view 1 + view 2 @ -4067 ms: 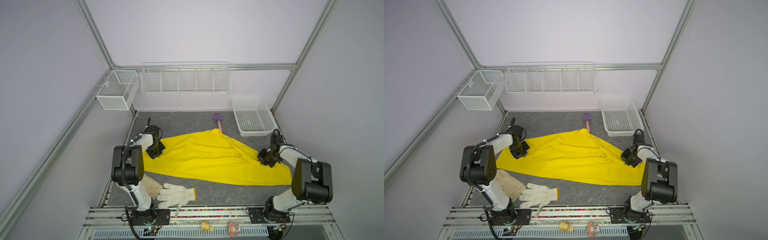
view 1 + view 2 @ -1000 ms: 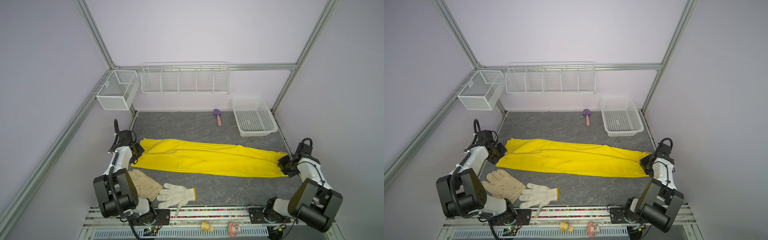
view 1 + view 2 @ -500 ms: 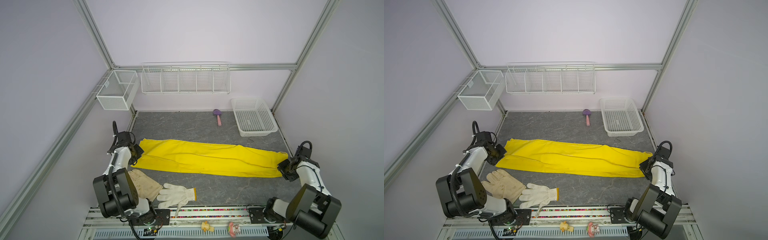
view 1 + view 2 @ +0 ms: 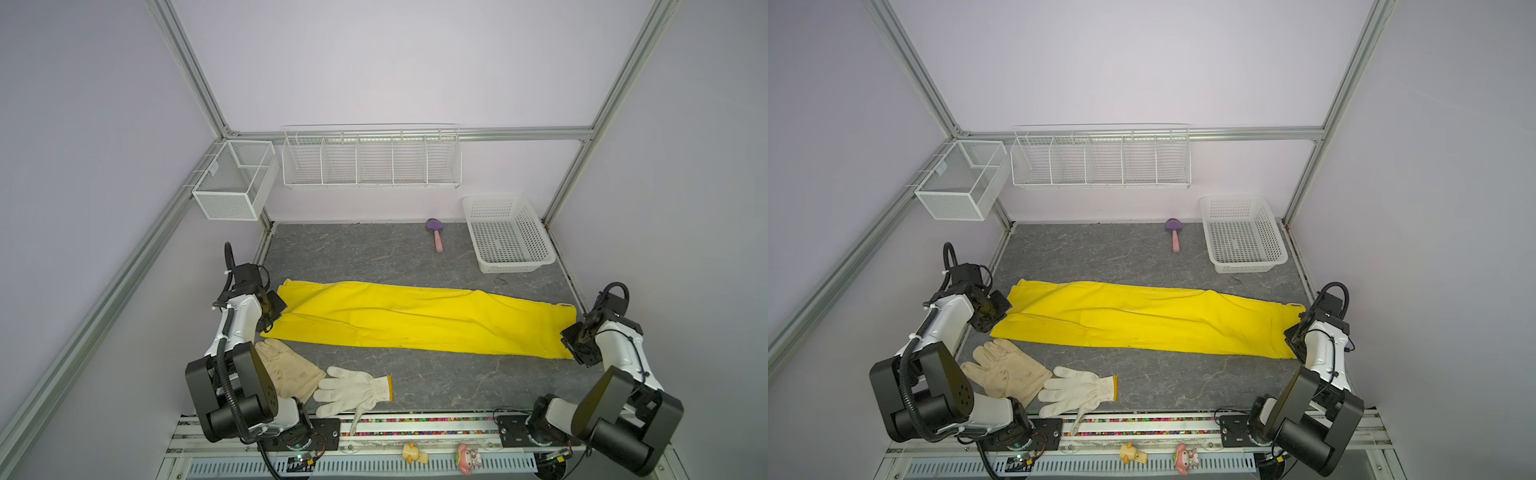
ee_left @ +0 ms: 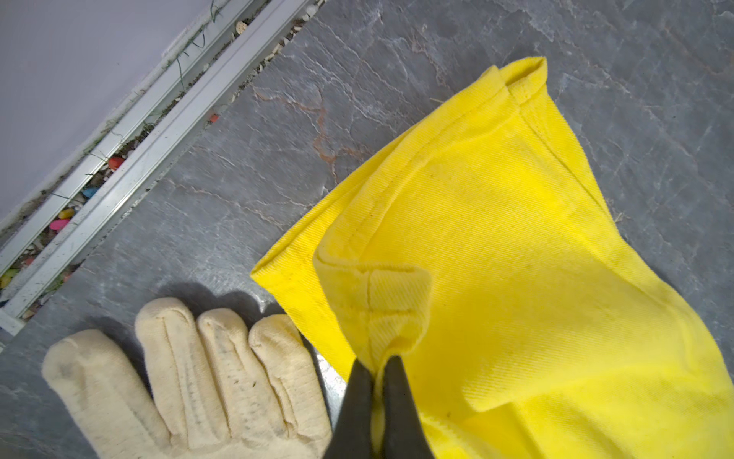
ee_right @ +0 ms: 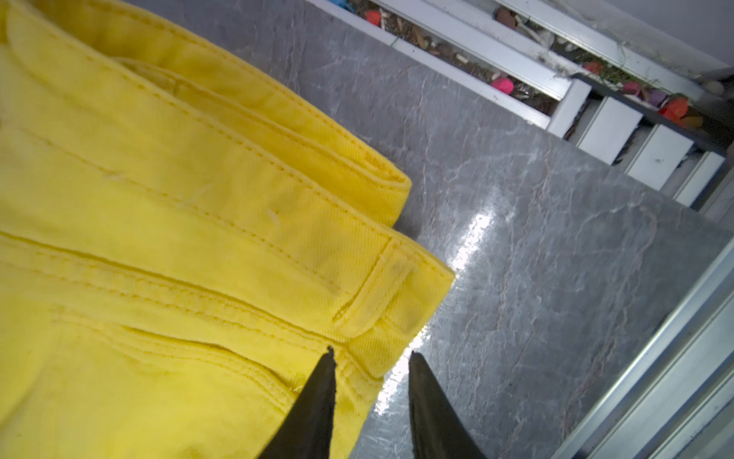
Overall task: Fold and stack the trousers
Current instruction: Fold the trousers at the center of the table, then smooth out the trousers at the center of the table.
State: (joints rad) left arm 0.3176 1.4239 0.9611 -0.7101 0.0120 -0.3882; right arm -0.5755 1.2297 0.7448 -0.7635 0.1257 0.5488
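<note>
The yellow trousers [image 4: 415, 324] [image 4: 1142, 320] lie flat as one long strip across the grey table, legs doubled lengthwise. At the left end my left gripper [image 4: 271, 318] [image 4: 994, 318] is shut on a pinch of leg hem [image 5: 397, 314], which it lifts slightly; its fingertips [image 5: 363, 381] press together on the cloth. At the right end my right gripper [image 4: 571, 340] [image 4: 1292, 338] is open at the waistband corner [image 6: 389, 302]. One finger lies over the cloth and the other over bare table, and the cloth edge between them is not pinched.
A cream leather-like glove [image 4: 286, 368] and a white knitted glove [image 4: 353, 390] lie near the front left, close to the trousers' hem. A white plastic basket [image 4: 517, 264] and a purple-pink brush [image 4: 435, 235] sit at the back right. Wire racks [image 4: 370, 160] hang on the back wall.
Four seconds ago the trousers lay spread in a wide triangle; they now lie as a narrow strip. Over the last second my right gripper opened off the waistband. My left stays shut on the hem.
</note>
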